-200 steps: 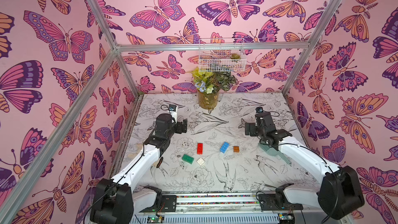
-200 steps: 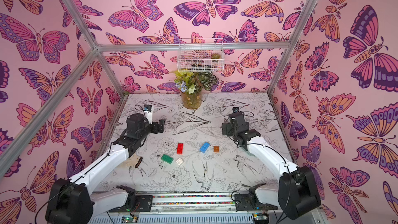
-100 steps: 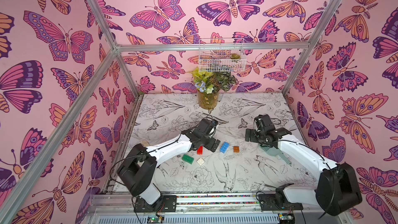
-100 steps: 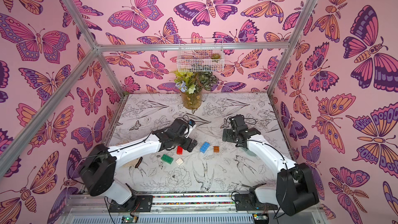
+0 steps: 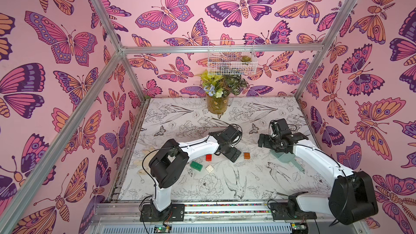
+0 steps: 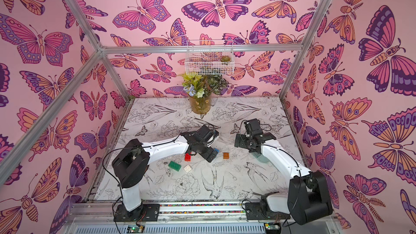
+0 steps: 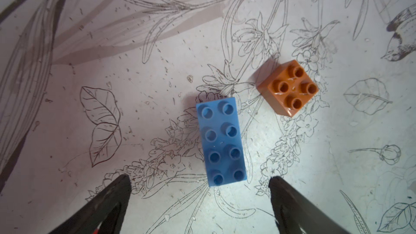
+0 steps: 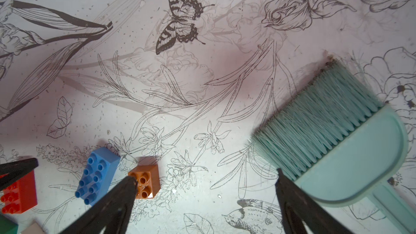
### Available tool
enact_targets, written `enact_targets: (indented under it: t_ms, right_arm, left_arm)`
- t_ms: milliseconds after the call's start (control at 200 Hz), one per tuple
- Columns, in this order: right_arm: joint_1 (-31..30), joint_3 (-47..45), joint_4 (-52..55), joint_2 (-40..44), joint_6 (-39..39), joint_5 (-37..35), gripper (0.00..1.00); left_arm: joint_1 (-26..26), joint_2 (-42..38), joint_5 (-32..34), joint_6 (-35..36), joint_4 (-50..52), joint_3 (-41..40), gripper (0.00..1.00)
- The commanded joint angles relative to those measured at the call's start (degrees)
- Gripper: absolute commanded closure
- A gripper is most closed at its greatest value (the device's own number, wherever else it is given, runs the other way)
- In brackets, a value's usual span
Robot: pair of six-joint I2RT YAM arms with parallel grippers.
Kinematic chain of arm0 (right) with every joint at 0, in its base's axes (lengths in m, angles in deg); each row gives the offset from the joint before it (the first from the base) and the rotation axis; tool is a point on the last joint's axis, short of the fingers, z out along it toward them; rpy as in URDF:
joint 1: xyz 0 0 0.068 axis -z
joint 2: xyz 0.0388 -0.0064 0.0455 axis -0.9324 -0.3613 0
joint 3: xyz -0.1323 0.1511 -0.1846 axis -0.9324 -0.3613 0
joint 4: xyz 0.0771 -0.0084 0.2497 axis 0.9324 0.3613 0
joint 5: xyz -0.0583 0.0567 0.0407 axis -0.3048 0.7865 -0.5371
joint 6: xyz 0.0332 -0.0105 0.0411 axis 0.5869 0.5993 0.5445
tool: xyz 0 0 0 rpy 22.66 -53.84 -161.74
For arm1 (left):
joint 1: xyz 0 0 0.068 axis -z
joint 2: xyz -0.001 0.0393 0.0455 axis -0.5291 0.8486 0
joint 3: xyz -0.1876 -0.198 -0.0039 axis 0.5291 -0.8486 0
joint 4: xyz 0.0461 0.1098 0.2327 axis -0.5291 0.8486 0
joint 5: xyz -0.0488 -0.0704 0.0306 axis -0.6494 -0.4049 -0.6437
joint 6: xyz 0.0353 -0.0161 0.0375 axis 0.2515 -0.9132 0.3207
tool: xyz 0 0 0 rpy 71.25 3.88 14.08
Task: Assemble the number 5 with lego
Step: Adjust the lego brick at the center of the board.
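Five loose lego bricks [image 6: 188,157] on the surface [image 5: 247,190], none joined; the number 5 is not yet begun. We list: blue brick [image 7: 221,141], one end reaching between the wide-apart jaws of the left end effector [image 7: 200,180], no contact visible; orange-brown brick [image 7: 288,87] just beside it; red brick [image 5: 208,157], green brick [image 5: 196,166], white brick [image 5: 209,168] near. Right end effector [image 8: 206,176]: jaws apart, empty, near a teal brush [image 8: 326,120]. Risks, as we judge: a finger landing on the blue brick and skidding it into the orange-brown one; an off-centre pinch twisting it. Surface: pale flower-and-bird print, gritty. Room: pink butterfly walls [image 5: 67,41], vase of plants [image 5: 217,105], wire basket [image 5: 231,64].
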Motion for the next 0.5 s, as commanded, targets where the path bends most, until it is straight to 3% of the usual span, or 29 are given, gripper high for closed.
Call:
enact_targets:
  t_ms: [0,496]
  right_arm:
    - [0.3,1.1,1.7,0.3,0.6,1.1,0.01]
    - [0.3,0.4,1.1,-1.1,1.2,3.6,0.01]
  left_arm:
    - [0.8,2.2,-0.3,1.1,3.7,1.7,0.01]
    - [0.7,6.5,12.4,-0.9,8.8,5.6,0.00]
